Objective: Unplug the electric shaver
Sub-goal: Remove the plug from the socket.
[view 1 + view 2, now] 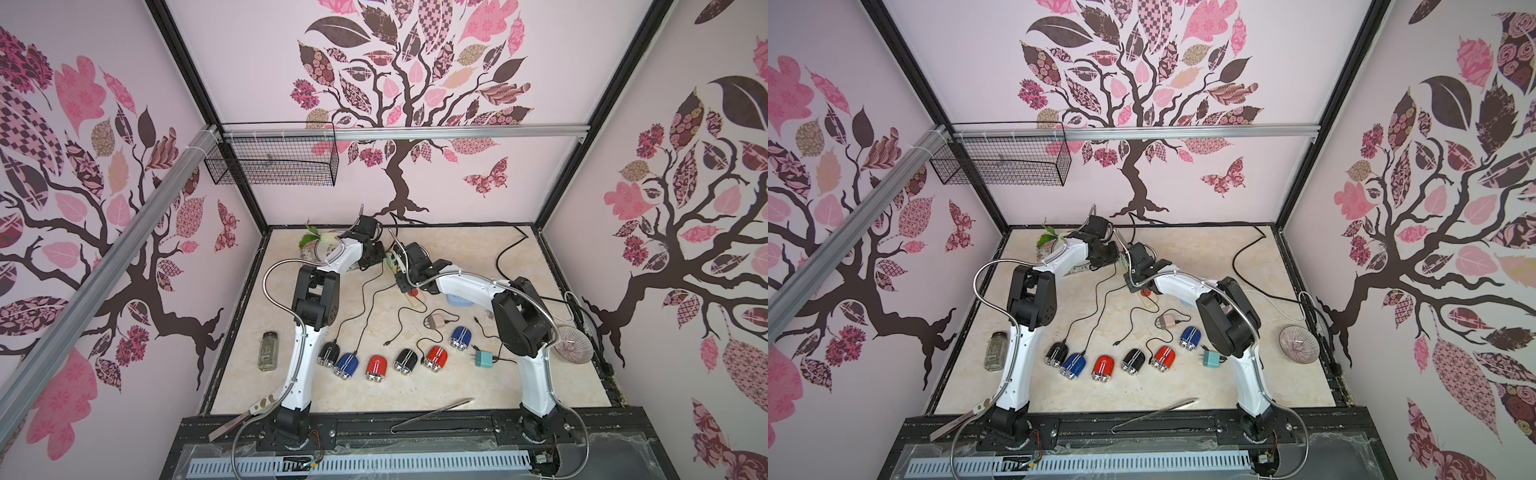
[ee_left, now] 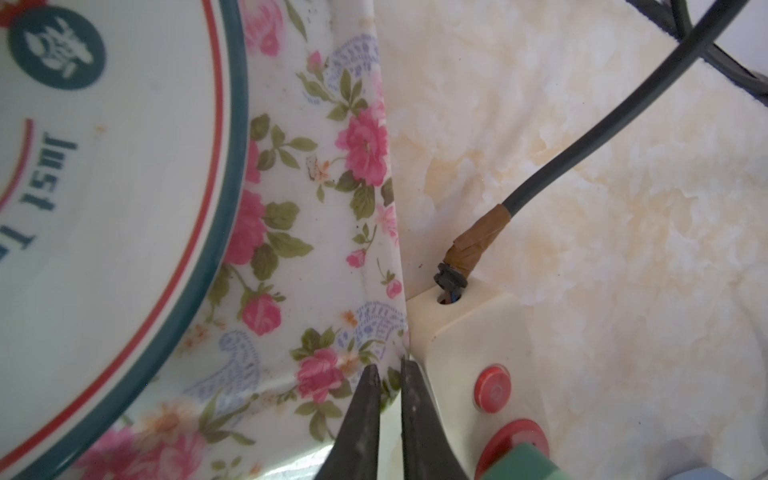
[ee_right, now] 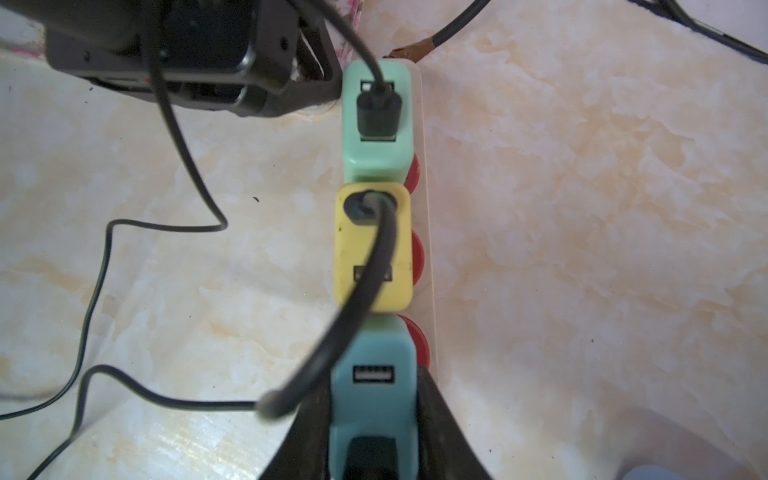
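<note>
Wrist view alone shows right claw (image 3: 372, 386) clamped on teal adapter (image 3: 374, 419).

We can read one bit of text only: "Just", dark green letters on the plate (image 2: 124, 232), inside its green and red rim bands. Next word beside it starts w/ "T"; the rest is cut by the frame edge. Further round the same plate: a round dark green emblem (image 2: 56, 48) w/ a white leafy sign. Power strip (image 2: 469, 332), just beside the plate: red button (image 2: 492, 388) w/ a faint ring mark, unclear. Jar (image 1: 268, 351), well apart from the plate: label too small to read.
</note>
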`<state>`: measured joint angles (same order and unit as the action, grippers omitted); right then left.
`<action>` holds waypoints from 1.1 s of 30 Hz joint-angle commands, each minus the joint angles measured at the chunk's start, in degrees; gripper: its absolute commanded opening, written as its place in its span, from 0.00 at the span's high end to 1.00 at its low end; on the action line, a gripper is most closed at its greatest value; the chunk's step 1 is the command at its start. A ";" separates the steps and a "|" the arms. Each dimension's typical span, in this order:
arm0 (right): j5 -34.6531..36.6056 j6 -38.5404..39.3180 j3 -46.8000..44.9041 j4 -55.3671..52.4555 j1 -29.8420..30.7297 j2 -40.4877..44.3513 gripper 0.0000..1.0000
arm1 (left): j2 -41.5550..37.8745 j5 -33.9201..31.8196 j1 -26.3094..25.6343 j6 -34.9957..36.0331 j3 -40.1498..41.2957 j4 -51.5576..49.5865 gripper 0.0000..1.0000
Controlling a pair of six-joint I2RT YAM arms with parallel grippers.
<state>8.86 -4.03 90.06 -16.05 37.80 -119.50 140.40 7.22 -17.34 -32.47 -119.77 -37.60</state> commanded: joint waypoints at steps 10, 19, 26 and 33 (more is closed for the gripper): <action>0.08 -0.84 -1.09 1.64 -0.10 5.42 0.79 | -3.95 2.97 1.16 -1.85 1.54 4.71 0.86; -1.63 -1.29 -0.80 0.83 -0.19 5.38 0.80 | -1.15 4.04 0.99 -1.90 -1.80 3.28 0.86; -3.03 -1.44 -1.38 1.05 -0.19 6.21 0.80 | 0.64 3.28 0.39 -0.96 -3.74 1.62 0.86; -1.57 -1.00 -1.93 1.83 -0.23 7.44 0.80 | 3.10 0.89 -0.76 0.55 -6.82 -2.24 0.85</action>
<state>7.11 -5.15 87.66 -14.35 37.69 -116.99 141.40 9.96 -17.34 -33.52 -123.61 -37.41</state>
